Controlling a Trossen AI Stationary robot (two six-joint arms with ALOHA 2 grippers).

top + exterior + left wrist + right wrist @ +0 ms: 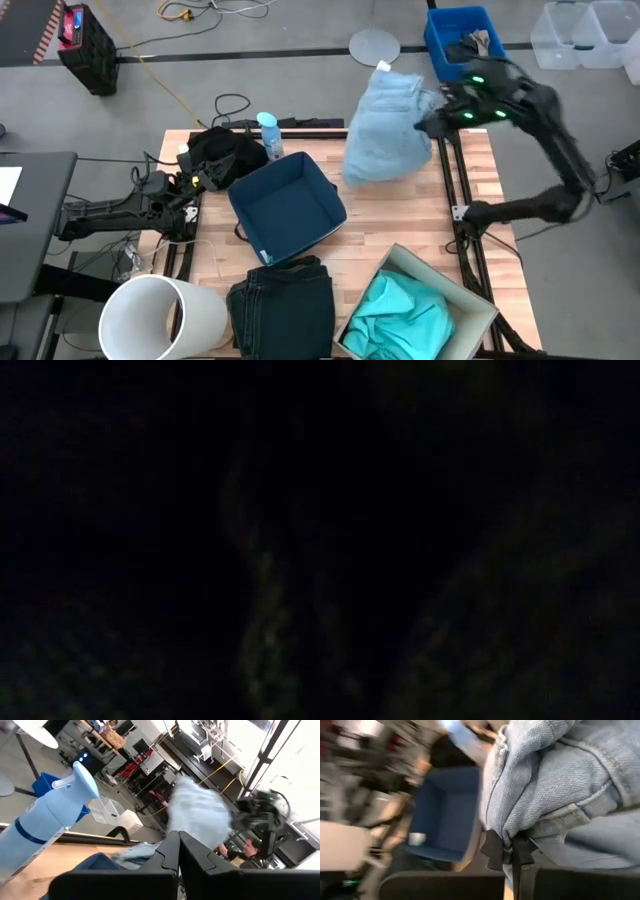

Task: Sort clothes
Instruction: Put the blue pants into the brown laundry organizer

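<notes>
Denim first: your right gripper (509, 851) is clenched on the pale blue jeans (388, 128), holding them up over the table's (400, 215) far right part, beside the navy bin (285, 208). Your left gripper (179, 851) waits at the left edge, fingers pressed together on nothing. You'll find no readable writing anywhere.

Four views: one overhead, one blacked-out table-level, two wrist cams.

High view looks down at a slant on the whole table (400, 200) and both arms, from far off. Low view is almost fully dark, nothing readable. Left wrist view looks forward past the left gripper (179, 851), fingers pressed together, tilted up across the table into the room; the pale blue denim jeans (197, 815) hang ahead of that claw, well apart. Right wrist view sits very close: right gripper (512, 851) clamps the same jeans, navy bin (445, 810) beyond it. High and both wrist views share jeans.
</notes>
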